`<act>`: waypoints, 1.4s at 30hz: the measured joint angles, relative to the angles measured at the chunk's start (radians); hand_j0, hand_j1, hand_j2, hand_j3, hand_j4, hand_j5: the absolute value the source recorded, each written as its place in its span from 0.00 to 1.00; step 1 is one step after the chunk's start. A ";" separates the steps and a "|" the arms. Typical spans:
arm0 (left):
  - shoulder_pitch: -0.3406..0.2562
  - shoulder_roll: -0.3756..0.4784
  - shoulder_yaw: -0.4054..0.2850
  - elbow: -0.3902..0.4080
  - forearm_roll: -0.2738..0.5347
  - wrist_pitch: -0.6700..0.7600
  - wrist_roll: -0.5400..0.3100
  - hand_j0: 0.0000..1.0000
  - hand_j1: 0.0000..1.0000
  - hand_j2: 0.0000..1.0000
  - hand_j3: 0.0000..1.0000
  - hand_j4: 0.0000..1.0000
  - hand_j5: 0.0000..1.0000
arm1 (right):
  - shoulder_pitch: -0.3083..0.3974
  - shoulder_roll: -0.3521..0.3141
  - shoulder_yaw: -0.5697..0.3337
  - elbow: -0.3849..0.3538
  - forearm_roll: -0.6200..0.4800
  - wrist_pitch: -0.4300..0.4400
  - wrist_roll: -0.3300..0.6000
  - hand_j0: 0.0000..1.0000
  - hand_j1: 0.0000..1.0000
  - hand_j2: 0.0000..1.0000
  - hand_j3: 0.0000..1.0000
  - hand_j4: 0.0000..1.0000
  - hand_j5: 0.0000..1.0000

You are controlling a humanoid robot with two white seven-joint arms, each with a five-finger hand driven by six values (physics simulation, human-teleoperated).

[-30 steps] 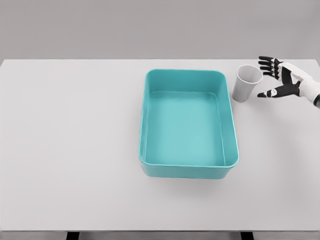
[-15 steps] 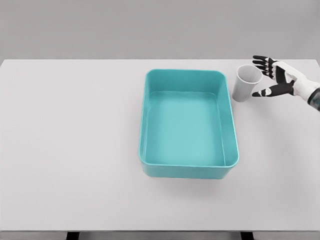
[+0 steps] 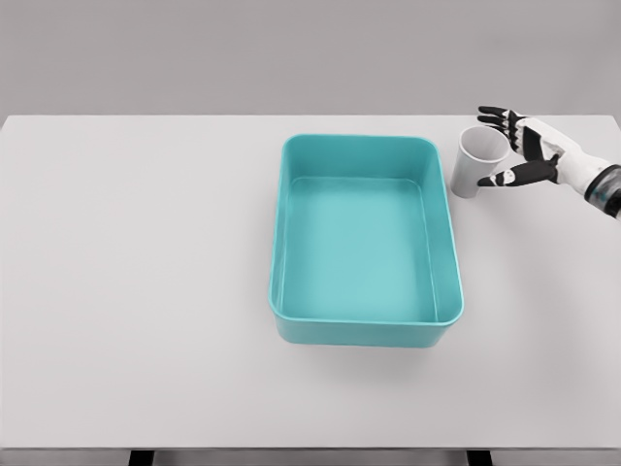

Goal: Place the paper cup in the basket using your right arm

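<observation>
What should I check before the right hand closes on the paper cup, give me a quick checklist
1. Paper cup upright on the table, beside the basket's far right corner: ok.
2. Right hand at the cup, fingers spread, thumb by its side: ok.
3. Fingers wrapped firmly around the cup: not ok, hand is open.
4. Fingers actually touching the cup: cannot tell.
5. Basket empty, room for the cup: ok.
6. Left arm out of the way: ok, not in view.
</observation>
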 measured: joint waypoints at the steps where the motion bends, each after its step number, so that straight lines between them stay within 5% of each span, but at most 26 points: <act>1: 0.000 0.000 0.000 0.000 0.000 0.000 0.000 1.00 1.00 1.00 1.00 1.00 1.00 | 0.000 0.002 0.000 0.000 0.000 0.000 0.000 1.00 1.00 1.00 1.00 1.00 1.00; 12: 0.000 0.000 0.000 0.000 0.000 0.000 0.000 1.00 1.00 1.00 1.00 1.00 1.00 | 0.000 0.015 0.007 -0.010 0.002 0.003 0.000 0.96 0.96 0.96 0.96 0.96 0.96; 19: 0.000 0.000 0.000 0.000 0.000 0.000 0.000 1.00 1.00 1.00 1.00 1.00 1.00 | 0.000 0.013 0.009 -0.013 0.001 0.003 -0.001 0.76 0.76 0.76 0.76 0.76 0.76; 37: 0.000 0.000 0.000 0.000 0.000 0.000 0.000 1.00 1.00 1.00 1.00 1.00 1.00 | -0.008 0.003 -0.038 -0.019 0.001 -0.014 0.000 0.74 0.74 0.74 0.74 0.74 0.74; 42: 0.000 0.000 0.000 0.000 0.000 0.000 0.000 1.00 1.00 1.00 1.00 1.00 1.00 | -0.003 -0.008 -0.074 -0.128 0.002 -0.038 0.000 0.74 0.74 0.74 0.74 0.74 0.74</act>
